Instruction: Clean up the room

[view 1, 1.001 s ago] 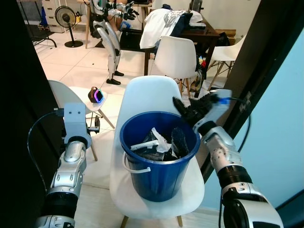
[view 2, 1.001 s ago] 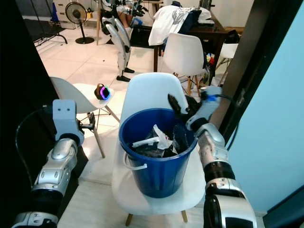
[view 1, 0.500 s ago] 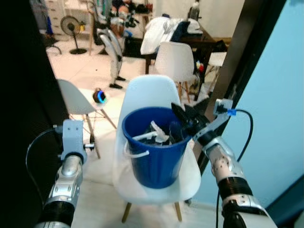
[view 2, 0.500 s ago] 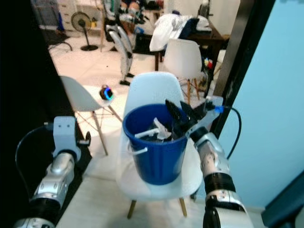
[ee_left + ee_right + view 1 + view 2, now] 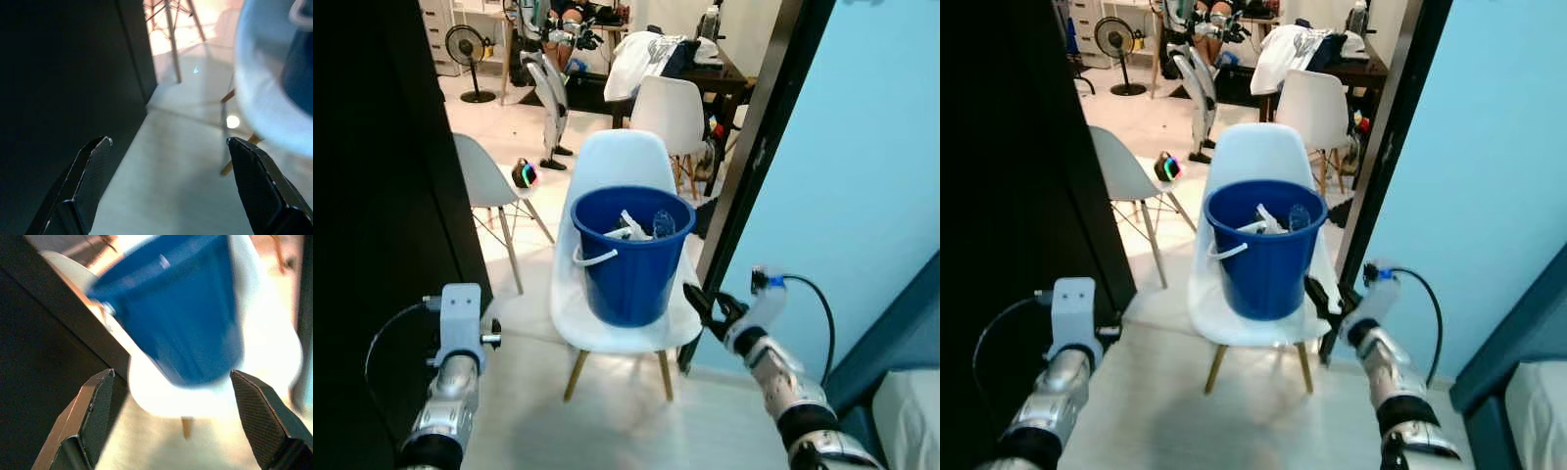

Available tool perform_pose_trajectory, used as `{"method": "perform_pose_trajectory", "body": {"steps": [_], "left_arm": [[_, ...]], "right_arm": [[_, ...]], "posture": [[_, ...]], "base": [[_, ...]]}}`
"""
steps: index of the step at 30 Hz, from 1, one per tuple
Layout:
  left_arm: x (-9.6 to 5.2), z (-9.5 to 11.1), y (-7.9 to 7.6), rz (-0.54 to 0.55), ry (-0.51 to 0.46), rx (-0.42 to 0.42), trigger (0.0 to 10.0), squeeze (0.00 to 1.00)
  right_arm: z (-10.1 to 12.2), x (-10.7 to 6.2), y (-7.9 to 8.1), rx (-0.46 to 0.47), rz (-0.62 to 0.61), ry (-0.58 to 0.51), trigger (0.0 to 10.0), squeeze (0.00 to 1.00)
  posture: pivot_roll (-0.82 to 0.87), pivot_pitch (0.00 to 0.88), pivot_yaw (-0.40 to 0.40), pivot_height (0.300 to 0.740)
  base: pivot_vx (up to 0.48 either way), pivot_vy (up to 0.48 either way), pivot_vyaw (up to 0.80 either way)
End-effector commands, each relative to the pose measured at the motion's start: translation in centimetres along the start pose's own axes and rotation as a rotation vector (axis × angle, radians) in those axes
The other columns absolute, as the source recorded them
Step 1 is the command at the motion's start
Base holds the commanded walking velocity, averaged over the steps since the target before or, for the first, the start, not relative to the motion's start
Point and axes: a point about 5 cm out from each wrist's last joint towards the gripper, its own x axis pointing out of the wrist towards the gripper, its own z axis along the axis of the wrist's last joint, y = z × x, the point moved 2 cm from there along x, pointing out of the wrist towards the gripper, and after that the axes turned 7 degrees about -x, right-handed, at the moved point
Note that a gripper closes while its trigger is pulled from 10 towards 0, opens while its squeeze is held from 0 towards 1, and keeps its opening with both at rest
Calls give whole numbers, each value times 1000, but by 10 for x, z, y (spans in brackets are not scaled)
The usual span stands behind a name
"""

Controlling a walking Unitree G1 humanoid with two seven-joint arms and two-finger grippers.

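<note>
One blue bucket (image 5: 632,253) is sitting on the seat of a white chair (image 5: 619,171) in a doorway, with crumpled white and dark rubbish (image 5: 640,226) poking up inside it and its white handle (image 5: 590,258) hanging down the near side. The right gripper (image 5: 702,303) is hovering low beside the chair's front edge, right of the bucket and clear of it, fingers spread wide and holding nothing. The left gripper (image 5: 166,188) is hanging over bare floor near the dark door panel (image 5: 372,196), also splayed open and empty. Behind, a second white chair (image 5: 674,111) is standing by a table (image 5: 724,73) piled with clothes (image 5: 646,54), and a fan (image 5: 467,47) is standing far back.
</note>
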Motion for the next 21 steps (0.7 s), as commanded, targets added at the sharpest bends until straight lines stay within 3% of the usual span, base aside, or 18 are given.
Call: {"method": "perform_pose_trajectory", "body": {"steps": [1, 2, 4, 5, 6, 7, 9, 10, 11, 13, 15, 16, 18, 21], "left_arm": [[-2, -12, 0, -9, 45, 6, 10000, 0], [-6, -29, 3, -6, 108, 15, 10000, 0], [-6, -29, 3, -6, 108, 15, 10000, 0], [-12, -49, 6, -10, 177, 34, 10000, 0], [-12, -49, 6, -10, 177, 34, 10000, 0], [-26, -80, 11, -11, 294, 63, 10000, 0], [-26, -80, 11, -11, 294, 63, 10000, 0], [-44, -110, 15, -16, 407, 97, 10000, 0], [-44, -110, 15, -16, 407, 97, 10000, 0], [-79, -156, 28, -2, 598, 144, 10000, 0], [-103, -180, 37, 12, 703, 180, 10000, 0], [-103, -180, 37, 12, 703, 180, 10000, 0], [-116, -191, 41, -9, 749, 230, 10000, 0], [-119, -194, 42, -39, 758, 270, 10000, 0]], "right_arm": [[-16, -10, -15, 0, -79, 59, 10000, 0], [-32, -21, -31, -4, -191, 128, 10000, 0], [-32, -21, -31, -4, -191, 128, 10000, 0], [-49, -35, -46, 19, -298, 195, 10000, 0], [-49, -35, -46, 19, -298, 195, 10000, 0], [-79, -61, -64, 37, -432, 311, 10000, 0], [-79, -61, -64, 37, -432, 311, 10000, 0], [-107, -87, -74, 39, -528, 423, 10000, 0], [-107, -87, -74, 39, -528, 423, 10000, 0], [-153, -136, -81, 27, -633, 627, 10000, 0], [-180, -167, -78, -5, -661, 767, 10000, 0], [-180, -167, -78, -5, -661, 767, 10000, 0], [-194, -184, -75, -24, -655, 838, 10000, 0], [-198, -189, -74, -28, -650, 854, 10000, 0]], "posture": [[-12, 0, -37, 720], [-12, 0, -37, 720], [-12, 0, -37, 720], [-18, 0, -38, 720], [-18, 0, -38, 720], [-22, 0, -38, 720], [-22, 0, -38, 720], [-22, 0, -38, 720], [-22, 0, -38, 720], [-28, 0, -38, 720], [-31, 0, -38, 720], [-31, 0, -38, 720], [-33, 0, -40, 720], [-35, 0, -38, 720]], "base": [[0, 0, -800], [0, 0, -800], [0, 0, -800], [0, 0, -800], [0, 0, -800], [0, 0, -800], [0, 0, -800], [0, 0, -800], [0, 0, -800], [0, 0, -800], [0, 0, -800], [0, 0, -800], [0, 0, -800], [0, 0, -800]]}}
